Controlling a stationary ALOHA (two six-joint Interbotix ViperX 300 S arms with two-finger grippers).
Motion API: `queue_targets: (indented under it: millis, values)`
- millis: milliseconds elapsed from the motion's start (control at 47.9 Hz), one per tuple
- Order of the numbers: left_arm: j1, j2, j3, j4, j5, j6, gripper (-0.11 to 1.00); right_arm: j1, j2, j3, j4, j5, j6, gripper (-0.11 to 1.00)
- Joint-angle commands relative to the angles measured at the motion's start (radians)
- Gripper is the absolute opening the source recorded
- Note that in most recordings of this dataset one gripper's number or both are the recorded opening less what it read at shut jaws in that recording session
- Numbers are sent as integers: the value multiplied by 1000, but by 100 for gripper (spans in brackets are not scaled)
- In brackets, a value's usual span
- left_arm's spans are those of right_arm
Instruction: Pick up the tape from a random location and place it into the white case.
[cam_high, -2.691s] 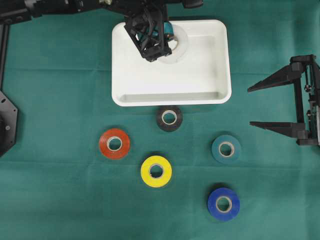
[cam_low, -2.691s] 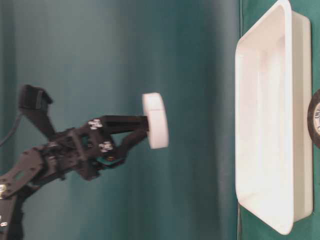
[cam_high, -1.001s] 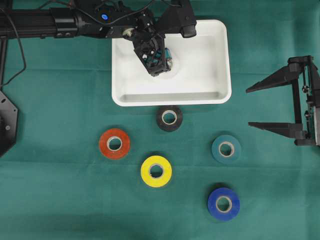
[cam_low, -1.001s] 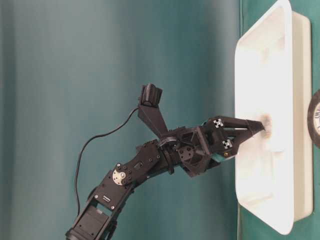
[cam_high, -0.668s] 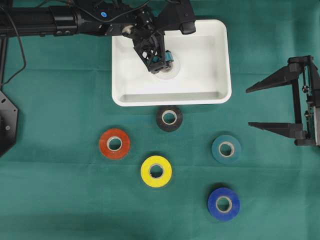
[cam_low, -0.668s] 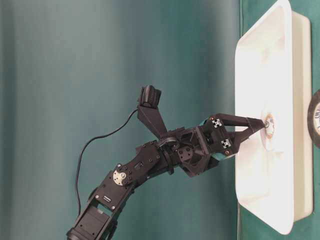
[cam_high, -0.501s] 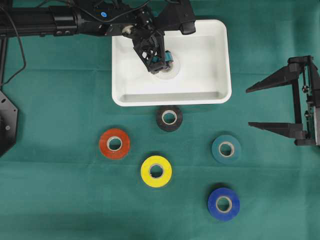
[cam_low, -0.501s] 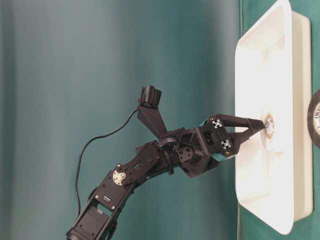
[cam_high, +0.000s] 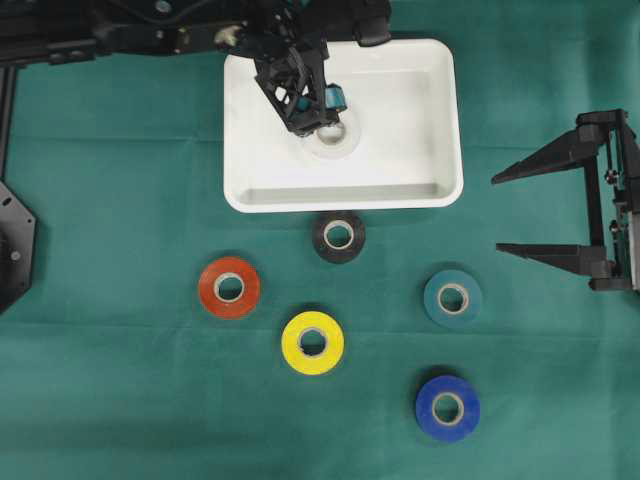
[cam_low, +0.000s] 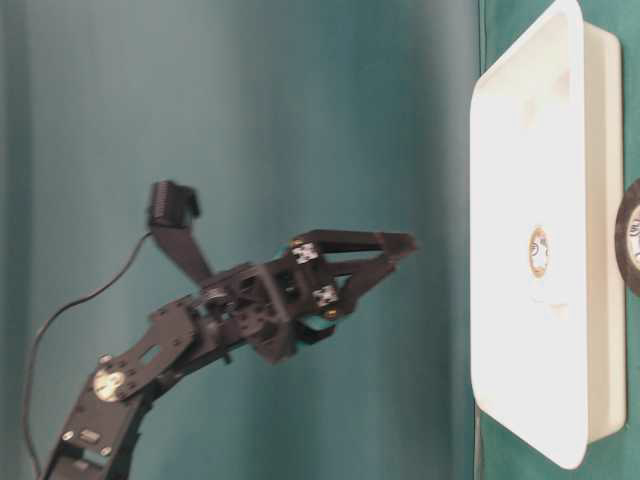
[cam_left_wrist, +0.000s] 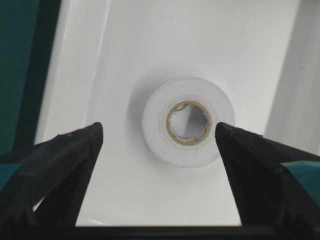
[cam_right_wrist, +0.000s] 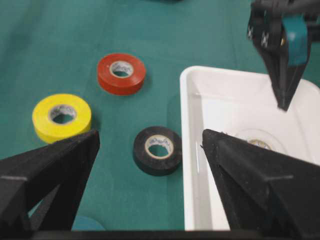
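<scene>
Across the green cloth (cam_high: 120, 400) in the overhead view, five loose tape rolls lie flat below the white case (cam_high: 440, 120): the red roll (cam_high: 229, 288) at about eight o'clock from the case, the yellow roll (cam_high: 312, 342) below and to its right, the black roll (cam_high: 338, 237) just beside the case's lower rim at six o'clock, the teal roll (cam_high: 452, 297) at about five o'clock, and the blue roll (cam_high: 447, 407) lowest of all, directly under the teal one. None of them touch each other.

Inside the case, the white tape (cam_high: 333, 139) lies flat on the floor, slightly left of the middle and clear of every wall. The left wrist view looks straight down on it, its cardboard core showing.

The left gripper (cam_high: 305, 125) hangs above the tape, at its ten o'clock in the overhead view, with its jaws spread wide and nothing between them. In the left wrist view the two black fingertips (cam_left_wrist: 75, 150) stand at nine and three o'clock on either side of the roll, apart from it. The table-level view shows the gripper lifted well clear of the case, with open air between its tips and the white rim.

At the right edge of the overhead view, the right gripper (cam_high: 515, 213) sits off at three o'clock, well apart from the case and the rolls, its long fingers parted and empty, pointing left toward the middle of the cloth.
</scene>
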Motion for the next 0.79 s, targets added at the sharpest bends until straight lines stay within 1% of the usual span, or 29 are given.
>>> queue_targets:
  millis: [0,209,313,417,626,689,772]
  values:
    - [0,-38,-15,2,0,0,98,0,3,-28,-2,-5,0,92]
    - [-8,-41,-11,2,0,-2,98,0,3,-28,-2,-5,0,92]
    - [-32,-41,-9,2,0,-2,98,0,3,-29,-2,-3,0,92]
    - [-77,-41,-8,2,3,-3,98,0,3,-29,-2,-3,2,92]
    - [-193,-46,3,2,3,-5,98,0,5,-31,-2,-2,3,92]
    - [-221,-48,3,2,3,-5,98,0,3,-31,-2,-3,3,92]
    - [-236,-51,5,2,3,-5,98,0,3,-32,-2,-3,3,92]
